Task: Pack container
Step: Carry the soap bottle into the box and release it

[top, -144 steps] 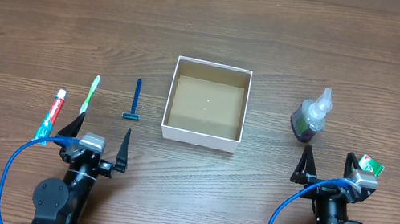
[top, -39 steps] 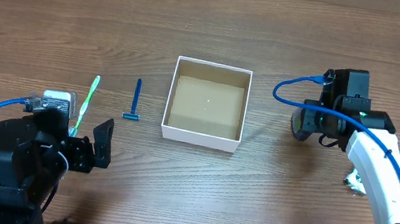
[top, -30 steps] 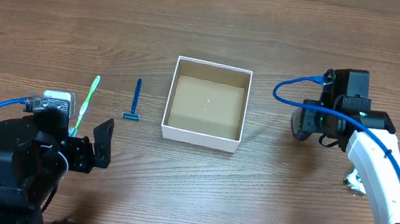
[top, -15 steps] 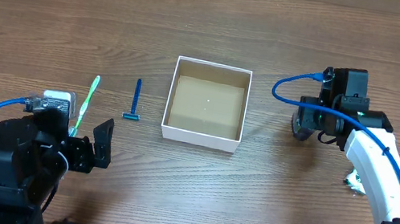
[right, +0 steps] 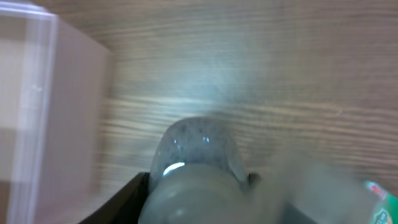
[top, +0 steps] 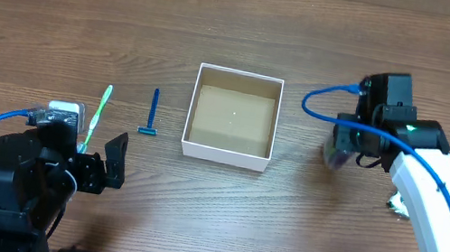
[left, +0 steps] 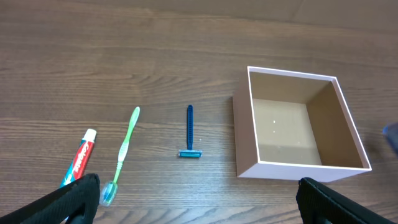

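While my right claw (right: 193,185) is clenched on the bottle (right: 194,149), near the right wall of the box (top: 233,114), my left claw (left: 199,186) hangs spread wide above the table (top: 189,230). The box sits in the middle, empty. I judge it light and thin-walled, so a bump will push it. One cardboard wall, at the rim, is where to hold it, gently, because it can bend.

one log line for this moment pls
right claw: shut on bottle, beside container | left claw: open, near toothbrush | container: empty | razor, toothpaste: outside container
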Controlling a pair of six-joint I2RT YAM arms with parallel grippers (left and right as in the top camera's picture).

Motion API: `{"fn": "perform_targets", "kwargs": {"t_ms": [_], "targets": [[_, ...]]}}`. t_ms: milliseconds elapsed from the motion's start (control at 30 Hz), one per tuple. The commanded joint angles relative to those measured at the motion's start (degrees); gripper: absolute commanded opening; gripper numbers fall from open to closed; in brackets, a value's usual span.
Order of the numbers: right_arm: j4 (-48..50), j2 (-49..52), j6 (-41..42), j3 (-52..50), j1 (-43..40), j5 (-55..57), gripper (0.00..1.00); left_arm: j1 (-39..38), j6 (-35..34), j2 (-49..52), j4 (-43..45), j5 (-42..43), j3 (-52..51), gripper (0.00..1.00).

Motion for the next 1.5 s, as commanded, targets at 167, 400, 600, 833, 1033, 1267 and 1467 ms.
{"fn": "perform_targets", "kwargs": {"t_ms": [167,400,600,833,1033,1267,1467], "targets": [[2.36,-4.24,13.11,16.74,25.4,11.82,0.04,-0.22,-0.39,-0.02,0.22,0.5,1.49,1.0],[16.98,12.04,16.81,16.74,30.42,11.58,0.04,-0.22,-0.37,-0.02,0.2,0.48,1.49,1.0],[23.1,21.64,25.49,16.74,30.4,11.63,0.04,-0.22,-0.37,-0.02,0.17,0.48,1.49,1.0],[27.19,28.13,25.42,16.74,30.4,11.58,0.04,-0.22,-0.37,-0.02,-0.44,0.48,1.49,1.0],[26.77,29.51,23.67,16.72,30.4,10.91,0.58,-0.22,-0.35,-0.02,-0.48,0.48,1.49,1.0],[21.4,23.89,20.28,16.9,30.42,9.46,1.0,-0.22,-0.35,-0.02,-0.48,0.48,1.49,1.0],[3.63,0.07,32.06,16.9,23.69,29.42,1.0,-0.22,-0.13,-0.02,-0.44,0.46,1.49,1.0]]}}
